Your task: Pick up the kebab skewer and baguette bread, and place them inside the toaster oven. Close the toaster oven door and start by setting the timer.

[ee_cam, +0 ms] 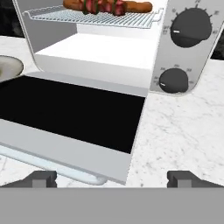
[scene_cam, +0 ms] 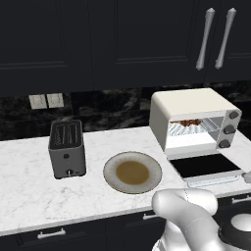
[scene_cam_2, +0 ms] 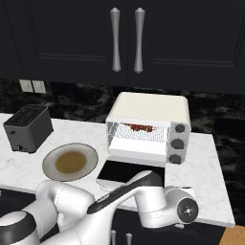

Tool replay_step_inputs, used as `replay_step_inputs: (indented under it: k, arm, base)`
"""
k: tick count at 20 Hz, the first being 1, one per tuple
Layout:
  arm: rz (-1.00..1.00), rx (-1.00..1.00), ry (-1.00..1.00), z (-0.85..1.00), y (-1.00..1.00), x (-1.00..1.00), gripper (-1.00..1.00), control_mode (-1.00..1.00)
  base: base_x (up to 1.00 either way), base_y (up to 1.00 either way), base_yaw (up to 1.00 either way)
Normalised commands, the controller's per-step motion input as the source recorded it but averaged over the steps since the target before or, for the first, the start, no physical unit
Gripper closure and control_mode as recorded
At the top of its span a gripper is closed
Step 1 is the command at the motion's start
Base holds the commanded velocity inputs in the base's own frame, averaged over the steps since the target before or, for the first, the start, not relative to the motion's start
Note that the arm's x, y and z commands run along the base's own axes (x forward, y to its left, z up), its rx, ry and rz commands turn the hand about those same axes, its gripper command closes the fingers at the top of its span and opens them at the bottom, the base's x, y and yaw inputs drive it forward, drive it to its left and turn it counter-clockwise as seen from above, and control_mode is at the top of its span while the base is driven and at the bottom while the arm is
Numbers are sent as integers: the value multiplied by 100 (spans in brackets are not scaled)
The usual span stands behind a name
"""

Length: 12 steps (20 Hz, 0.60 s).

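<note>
On the oven rack point(ee_cam: 94, 17), skewer point(ee_cam: 101, 6) beside baguette point(ee_cam: 138, 6), door point(ee_cam: 65, 113) down, fingers point(ee_cam: 43, 178) spread empty.

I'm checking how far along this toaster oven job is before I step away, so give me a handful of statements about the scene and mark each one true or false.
1. The toaster oven door lies folded down open on the counter. True.
2. The kebab skewer lies on the plate. False: it rests on the upper wire rack inside the toaster oven, and the plate holds no food.
3. The baguette bread lies on the same rack as the skewer. True.
4. The end effector is closed on the door handle. False: its fingers stand wide apart, holding nothing, near the door's front edge.
5. The grey two-slot toaster stands right of the toaster oven. False: it stands left of the plate.
</note>
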Motion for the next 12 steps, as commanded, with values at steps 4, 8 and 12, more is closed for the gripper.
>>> replay_step_inputs:
  k: [4, 8, 12]
  arm:
    - [3, 0, 2, -39, 0, -2, -100, -100]
    - [4, 1, 1, -20, -4, -3, -100, -100]
    - [8, 7, 0, -18, -8, 2, -100, -100]
  base:
    - [0, 0, 0]
    - [0, 0, 0]
    - [0, 0, 0]
